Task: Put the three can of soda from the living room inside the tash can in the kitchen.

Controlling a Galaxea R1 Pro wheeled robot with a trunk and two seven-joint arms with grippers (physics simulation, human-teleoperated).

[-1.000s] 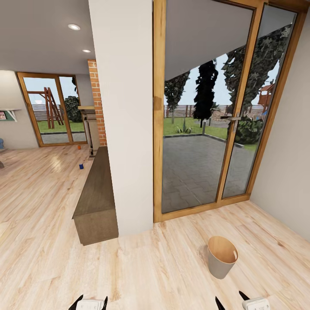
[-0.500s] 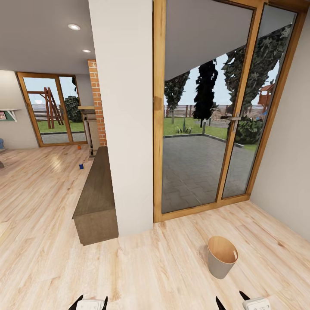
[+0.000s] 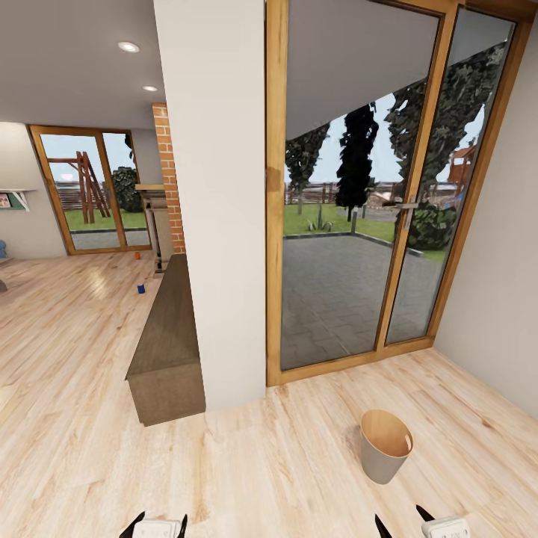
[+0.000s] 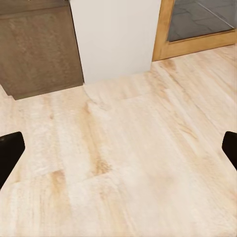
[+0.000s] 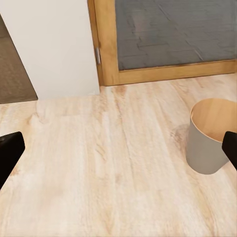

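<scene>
We stand on the wooden floor facing a tall glass door and a white wall pillar, with a low brown cabinet running away ahead of our left gripper. The trash can sits upright on the floor just ahead of our right gripper; we see nothing lying inside it. In both wrist views the jaws are spread wide with nothing between them. Far ahead of the left jaws, past the cabinet, a dark blue soda can stands on the floor, and an orange soda can sits farther off near the far door. We cannot see the third.

The risk from here, as we judge it, is the drive: the cabinet corner and pillar crowd the route, and a careless turn could also clip the light bin and tip it.
</scene>
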